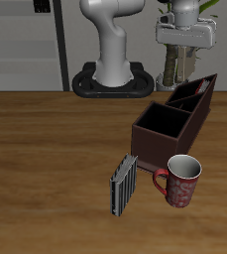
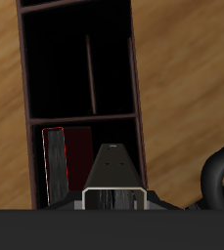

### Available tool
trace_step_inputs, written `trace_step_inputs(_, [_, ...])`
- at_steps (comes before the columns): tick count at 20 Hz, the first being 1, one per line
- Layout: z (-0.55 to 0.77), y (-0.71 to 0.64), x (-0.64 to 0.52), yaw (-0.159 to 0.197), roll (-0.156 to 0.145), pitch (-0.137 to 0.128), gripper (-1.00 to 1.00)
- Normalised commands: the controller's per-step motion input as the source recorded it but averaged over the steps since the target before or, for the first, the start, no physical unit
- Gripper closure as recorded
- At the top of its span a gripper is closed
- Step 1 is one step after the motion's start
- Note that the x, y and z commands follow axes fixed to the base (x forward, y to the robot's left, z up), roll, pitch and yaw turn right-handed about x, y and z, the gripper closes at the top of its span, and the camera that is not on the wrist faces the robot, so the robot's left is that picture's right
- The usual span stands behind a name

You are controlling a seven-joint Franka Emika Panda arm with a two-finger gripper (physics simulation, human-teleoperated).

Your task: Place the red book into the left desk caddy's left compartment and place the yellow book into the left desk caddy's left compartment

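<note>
red book (image 2: 72, 161) upright in left desk caddy (image 1: 174, 121), directly below jaws, jaw gap unclear

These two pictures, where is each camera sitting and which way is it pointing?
Exterior view: sits in front of the table and above it, looking back and down at the wooden table, the brown caddy, the mug and a grey striped book; the robot's white base and the gripper over the caddy show.
Wrist view: rides on the gripper, looking straight down into the caddy, where the red book stands; only gripper parts and the base's black curved ring show.
Shared: the caddy, the table, the red book, the gripper and the robot's base.
</note>
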Motion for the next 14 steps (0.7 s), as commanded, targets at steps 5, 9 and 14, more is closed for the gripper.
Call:
trace_step_inputs(5, [0.07, -0.06, 0.14, -0.006, -0.006, -0.009, 1.0])
trace_step_inputs(9, [0.02, 0.03, 0.06, 0.01, 0.004, -0.009, 1.0])
trace_step_inputs(14, [-0.09, 0.09, 0.06, -0.002, 0.017, 0.028, 1.0])
